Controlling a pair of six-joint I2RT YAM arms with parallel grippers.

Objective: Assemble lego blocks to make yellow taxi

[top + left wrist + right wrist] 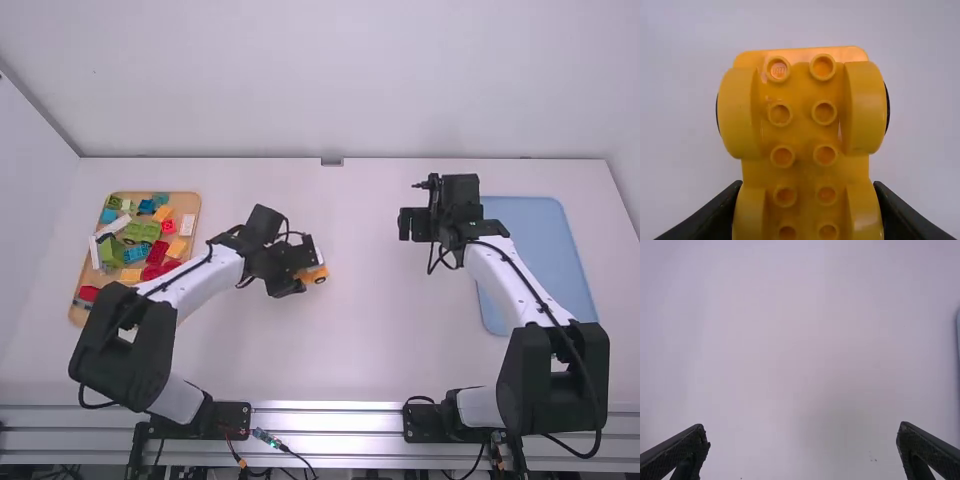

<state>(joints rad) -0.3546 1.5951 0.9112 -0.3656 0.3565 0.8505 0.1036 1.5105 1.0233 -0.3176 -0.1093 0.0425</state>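
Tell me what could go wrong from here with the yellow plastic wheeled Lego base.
The left gripper pinches the yellow base toward one end, so the far end might tip if pressed. Multicoloured plastic blocks crowd the tan rectangular tray, so picking one could nudge neighbours. The open right gripper is far from that tray; reaching across might bump the left arm.

Yellow car base [802, 130], blue tray [530, 225] cut off at wrist views' edges.

Blocks [142, 232] lay in a tray [193, 200] on the left of the bench [350, 370], a second tray [535, 225] on its right. Between them, nearer the first, a wheeled base [318, 273] sat in the left jaws.
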